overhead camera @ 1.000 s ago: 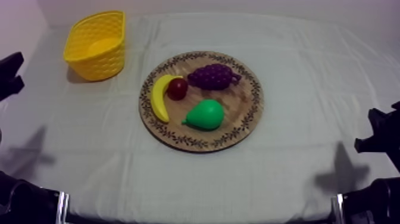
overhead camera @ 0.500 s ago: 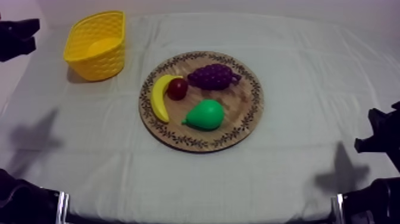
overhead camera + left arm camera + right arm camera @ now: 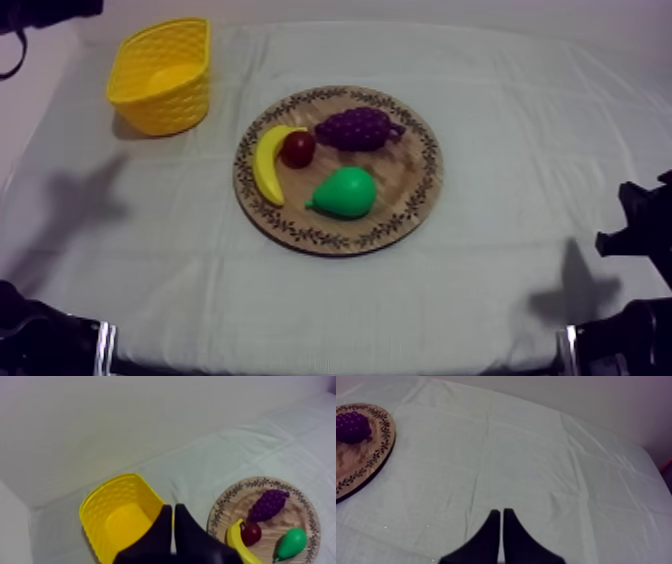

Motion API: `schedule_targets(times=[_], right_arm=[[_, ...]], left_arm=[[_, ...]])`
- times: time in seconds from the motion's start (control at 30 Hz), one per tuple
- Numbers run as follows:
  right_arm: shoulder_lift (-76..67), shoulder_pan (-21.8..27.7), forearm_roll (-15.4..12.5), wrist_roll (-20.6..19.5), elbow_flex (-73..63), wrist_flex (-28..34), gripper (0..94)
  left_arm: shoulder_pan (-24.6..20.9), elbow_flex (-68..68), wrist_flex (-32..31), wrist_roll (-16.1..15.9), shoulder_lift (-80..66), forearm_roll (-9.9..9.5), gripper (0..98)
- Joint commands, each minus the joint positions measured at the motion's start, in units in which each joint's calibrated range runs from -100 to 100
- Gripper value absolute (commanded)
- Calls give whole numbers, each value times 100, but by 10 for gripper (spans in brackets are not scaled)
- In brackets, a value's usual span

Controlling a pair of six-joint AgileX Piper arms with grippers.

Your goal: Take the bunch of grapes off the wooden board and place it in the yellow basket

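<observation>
The left gripper (image 3: 173, 507), its two black fingers pressed together into a narrow wedge, hangs above the near wall of the woven yellow plastic basket (image 3: 112, 511), on the basket's side of the round wooden board with a patterned rim (image 3: 405, 175). The right gripper (image 3: 500, 511) is likewise pressed together (nothing between its fingers) over bare grey-white cloth (image 3: 536, 456), well apart from the board. The purple bunch of grapes (image 3: 357, 128) lies on the board's far half. Its long axis runs across the board, with the stem tip toward the rim away from the basket and the tapered end near the small red fruit (image 3: 298, 149). That fruit touches the curved yellow banana (image 3: 265, 165). The green pear (image 3: 345, 193) lies on the board's near half.
</observation>
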Motion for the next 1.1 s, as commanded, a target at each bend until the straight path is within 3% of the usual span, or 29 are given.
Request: schedule_targets(times=[0.0, 0.6, 1.07], right_arm=[[-2, 2, 0, -1, 4, 0, 2], [-2, 2, 0, -1, 4, 0, 2], [-2, 2, 0, -1, 4, 0, 2]], left_arm=[[31, -522, 158, -12, 429, -5, 0], [469, -2532, 920, -454, 2367, 17, 0], [763, -3543, 1271, -1300, 3620, 581, 0]])
